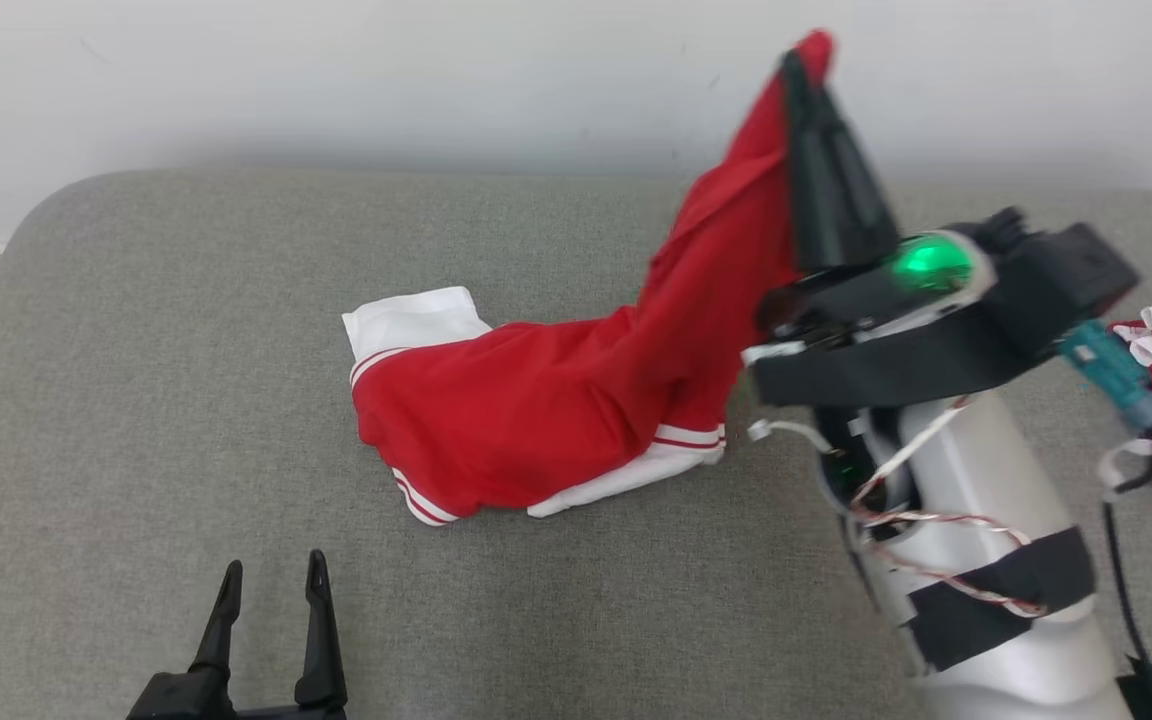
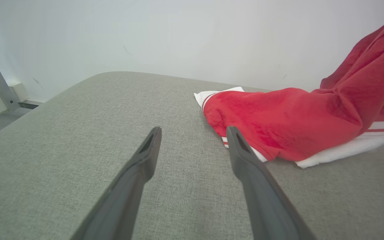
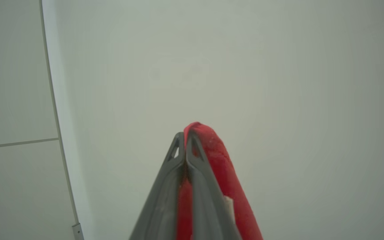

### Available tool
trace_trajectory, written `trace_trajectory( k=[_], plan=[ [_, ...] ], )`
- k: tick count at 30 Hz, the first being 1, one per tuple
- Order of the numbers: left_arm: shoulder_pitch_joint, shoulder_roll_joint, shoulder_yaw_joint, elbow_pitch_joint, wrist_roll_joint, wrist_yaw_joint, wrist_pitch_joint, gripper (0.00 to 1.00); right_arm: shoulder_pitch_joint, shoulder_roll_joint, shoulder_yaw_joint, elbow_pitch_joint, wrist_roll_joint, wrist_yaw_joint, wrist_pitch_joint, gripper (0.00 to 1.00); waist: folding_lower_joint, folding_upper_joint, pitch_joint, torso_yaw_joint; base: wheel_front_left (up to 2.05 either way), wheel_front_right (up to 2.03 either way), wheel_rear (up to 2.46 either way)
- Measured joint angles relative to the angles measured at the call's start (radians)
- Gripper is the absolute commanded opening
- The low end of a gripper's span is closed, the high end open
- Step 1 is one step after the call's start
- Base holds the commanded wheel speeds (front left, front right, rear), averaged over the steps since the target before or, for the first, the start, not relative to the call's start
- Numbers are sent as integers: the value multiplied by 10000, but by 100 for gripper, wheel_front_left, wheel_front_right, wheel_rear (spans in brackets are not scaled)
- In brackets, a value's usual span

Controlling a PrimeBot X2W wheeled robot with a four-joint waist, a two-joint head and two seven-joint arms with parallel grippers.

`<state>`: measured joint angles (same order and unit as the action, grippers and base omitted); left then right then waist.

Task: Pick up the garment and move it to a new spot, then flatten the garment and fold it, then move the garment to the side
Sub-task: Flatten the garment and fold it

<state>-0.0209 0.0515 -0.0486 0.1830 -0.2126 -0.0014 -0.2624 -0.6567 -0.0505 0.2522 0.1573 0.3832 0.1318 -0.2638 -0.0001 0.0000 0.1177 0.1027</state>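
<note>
Nearest the viewer, the left claw (image 1: 275, 562) hovers open and empty over the grey cushion (image 1: 136, 400), with the garment (image 1: 536, 410) just ahead and to its right. The garment is red cloth with white, red-striped trim, bunched at the cushion's middle, its length running up toward the far right. There the right claw (image 1: 798, 60), the closer arm, is clamped shut on a raised red corner.
</note>
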Motion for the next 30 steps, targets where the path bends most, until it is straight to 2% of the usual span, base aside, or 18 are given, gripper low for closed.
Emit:
trace_trajectory(
  k=[5,9,10,12,13,14,22,30],
  plan=[
    [-49,-4,-54,10,-36,0,0,100,286,-201,-1578,284,-426,0,2,0,0,1,158,29,0,0,0],
    [-147,-6,-81,65,-82,-23,0,100,894,-876,-2665,1218,-1229,0,-2,0,0,0,318,21,0,0,0],
    [-198,0,-88,96,-90,-59,0,100,1103,-980,-2905,1419,-1406,0,6,8,0,0,352,10,0,0,0],
    [-259,-8,-88,136,-92,-67,-2,100,1416,-1175,-3285,1965,-1793,0,8,38,0,1,418,-33,0,0,0],
    [-267,-2,-82,151,-92,-71,0,100,1529,-1179,-3511,2201,-1910,0,6,77,1,1,448,-72,0,0,0],
    [-287,0,-92,188,-92,-77,0,100,1651,-1191,-3685,2376,-1987,0,4,100,1,1,478,-116,0,0,0],
    [-610,-4,-184,382,-38,-165,-2,100,2508,-980,-4376,2761,-2556,0,4,100,1,0,689,-574,0,0,0],
    [-1330,-2,-213,686,-136,-255,-2,100,2882,-673,-4149,2514,-2525,0,4,100,1,0,1085,-1045,0,0,0]
  ],
)
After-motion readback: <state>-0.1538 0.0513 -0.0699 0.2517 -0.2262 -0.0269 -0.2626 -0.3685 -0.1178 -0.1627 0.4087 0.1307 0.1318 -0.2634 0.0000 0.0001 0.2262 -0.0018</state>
